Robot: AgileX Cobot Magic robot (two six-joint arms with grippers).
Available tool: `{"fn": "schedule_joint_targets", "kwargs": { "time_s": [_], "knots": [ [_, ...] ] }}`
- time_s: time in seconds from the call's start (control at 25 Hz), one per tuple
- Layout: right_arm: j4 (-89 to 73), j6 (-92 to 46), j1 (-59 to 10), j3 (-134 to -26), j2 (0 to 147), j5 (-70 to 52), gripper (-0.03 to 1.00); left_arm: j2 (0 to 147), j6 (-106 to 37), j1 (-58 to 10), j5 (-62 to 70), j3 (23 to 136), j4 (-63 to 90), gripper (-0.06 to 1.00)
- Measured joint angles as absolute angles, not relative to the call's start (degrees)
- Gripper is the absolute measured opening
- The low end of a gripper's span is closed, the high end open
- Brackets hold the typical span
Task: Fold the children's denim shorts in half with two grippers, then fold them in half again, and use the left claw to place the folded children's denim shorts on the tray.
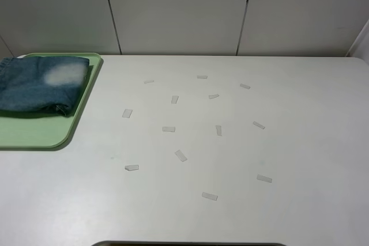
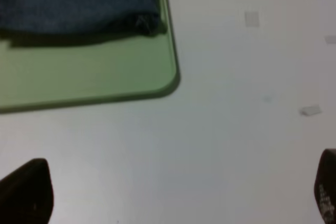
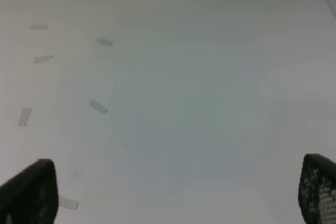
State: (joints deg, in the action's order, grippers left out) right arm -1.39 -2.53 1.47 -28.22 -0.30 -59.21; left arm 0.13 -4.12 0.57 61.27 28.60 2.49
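in the left wrist view the left claw [image 2: 173, 195] shows only as two dark fingertips, one [image 2: 26, 190] in the lower left corner of the frame and one at the lower right edge. they stand as far apart as the frame is wide, so the claw is spread fully, with nothing between the tips and nothing touching them; only bare white table [image 2: 220, 145] lies in the gap.

in the right wrist view the right gripper [image 3: 173, 192] looks much the same: a dark fingertip [image 3: 31, 192] in the lower left corner and a second, with a mesh-like surface, in the lower right corner. the jaws are wide apart and hold nothing; pale tabletop fills the space between them.

neither arm appears in the exterior high view.

the tray [image 1: 40, 133], light green with rounded corners and a low rim, sits at the left edge of that view, in its upper left part. the children's denim shorts [image 1: 37, 84] lie folded on it as a compact blue bundle with a whitish faded patch on top, covering the tray's far half and running out of the frame at the left. the near half of the tray is bare green plastic.

in the left wrist view the tray's rounded corner and the dark folded edge of the shorts fill the upper left of the frame, well apart from the fingertips.

small pale tape strips [image 1: 181, 155] are scattered over the middle and right of the white table.
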Motion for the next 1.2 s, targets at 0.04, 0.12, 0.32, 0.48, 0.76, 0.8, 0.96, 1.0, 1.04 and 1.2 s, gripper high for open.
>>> {"fn": "schedule_joint_targets", "kwargs": {
  "time_s": [0.04, 0.12, 0.32, 0.48, 0.76, 0.8, 0.96, 1.0, 1.04, 1.2],
  "knots": [
    [-1.4, -2.5, 1.5, -28.2, -0.3, -59.2, 0.69, -0.2, -4.1, 0.1, 61.3, 28.2, 2.5, 0.99],
    [-1.4, -2.5, 1.5, -28.2, -0.3, -59.2, 0.69, -0.2, -4.1, -1.4, 61.1, 28.0, 2.5, 0.99],
    [-1.4, -2.5, 1.5, -28.2, -0.3, -59.2, 0.69, -0.2, -4.1, -2.6, 61.0, 27.9, 2.5, 1.0],
    [-1.4, -2.5, 1.5, -28.2, -0.3, -59.2, 0.69, -0.2, -4.1, -2.6, 61.0, 27.9, 2.5, 1.0],
    [-1.4, -2.5, 1.5, -28.2, -0.3, -59.2, 0.69, -0.2, -4.1, -2.6, 61.0, 27.9, 2.5, 1.0],
    [-1.4, -2.5, 1.5, -28.2, -0.3, -59.2, 0.69, -0.2, -4.1, -2.6, 61.0, 27.9, 2.5, 1.0],
    [-1.4, -2.5, 1.5, -28.2, -0.3, -59.2, 0.69, -0.2, -4.1, -2.6, 61.0, 27.9, 2.5, 1.0],
    [-1.4, -2.5, 1.5, -28.2, -0.3, -59.2, 0.69, -0.2, -4.1, -2.6, 61.0, 27.9, 2.5, 1.0],
    [-1.4, -2.5, 1.5, -28.2, -0.3, -59.2, 0.69, -0.2, -4.1, -2.6, 61.0, 27.9, 2.5, 1.0],
    [-1.4, -2.5, 1.5, -28.2, -0.3, -59.2, 0.69, -0.2, -4.1, -2.6, 61.0, 27.9, 2.5, 1.0]
  ]
}}
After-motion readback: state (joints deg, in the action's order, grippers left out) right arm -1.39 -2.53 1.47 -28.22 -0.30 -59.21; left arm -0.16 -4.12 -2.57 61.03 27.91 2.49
